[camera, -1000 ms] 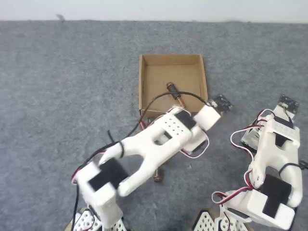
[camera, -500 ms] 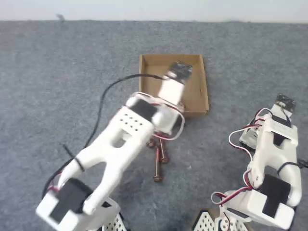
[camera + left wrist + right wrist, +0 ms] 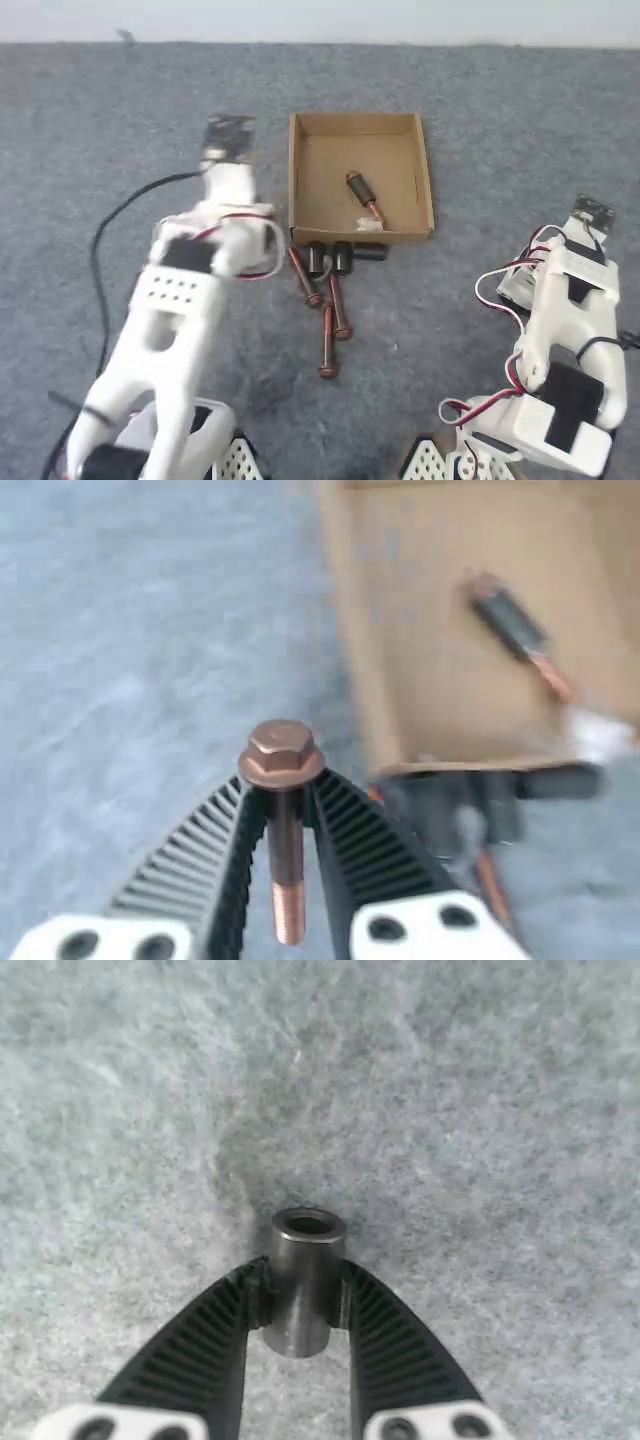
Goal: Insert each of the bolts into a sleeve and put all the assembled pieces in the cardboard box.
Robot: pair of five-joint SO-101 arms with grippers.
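In the left wrist view my left gripper [image 3: 283, 785] is shut on a copper bolt [image 3: 282, 755], head pointing away from the wrist. The left arm [image 3: 190, 290] stands left of the cardboard box [image 3: 296, 170]. One assembled bolt and sleeve [image 3: 364, 197] lies inside the box. Three dark sleeves [image 3: 342, 257] lie just in front of the box, with three loose bolts [image 3: 338, 306] beside them. My right gripper [image 3: 305, 1285] is shut on a dark sleeve [image 3: 305, 1260], bore facing away, above the carpet. The right arm [image 3: 565, 310] is at the right of the table.
Grey carpet [image 3: 120, 150] covers the table, with open room to the left of the box and between the two arms. The box's walls [image 3: 350, 670] stand close to the held bolt in the left wrist view.
The left arm has swung from over the box's front right corner across to the box's left side, uncovering the box and the loose parts. The right arm has not moved.
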